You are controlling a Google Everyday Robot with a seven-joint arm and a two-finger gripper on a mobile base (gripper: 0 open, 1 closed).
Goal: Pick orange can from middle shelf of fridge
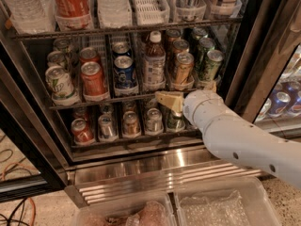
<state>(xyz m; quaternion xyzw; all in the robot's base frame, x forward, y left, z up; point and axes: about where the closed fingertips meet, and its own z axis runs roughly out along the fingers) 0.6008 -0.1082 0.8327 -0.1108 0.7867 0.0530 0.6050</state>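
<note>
The fridge (141, 166) stands open before me, with a ribbed steel base. Its middle shelf (108, 99) is a dark wire rack holding lanes of cans. The front orange can (182, 68) stands upright in the lane right of a brown bottle (154, 60), with two more orange cans behind it. My gripper (170, 101) is on the end of the white arm (235, 140). It is at the shelf's front edge, just below and slightly left of the front orange can, apart from it and holding nothing that I can see.
Green cans (210, 65) stand right of the orange lane; blue (124, 72), red (93, 79) and pale green cans (59, 83) stand to the left. Small cans (130, 124) fill the lower rack. Large bottles (70, 4) stand above. Clear bins (221, 206) lie below. The door frame (249, 65) is at right.
</note>
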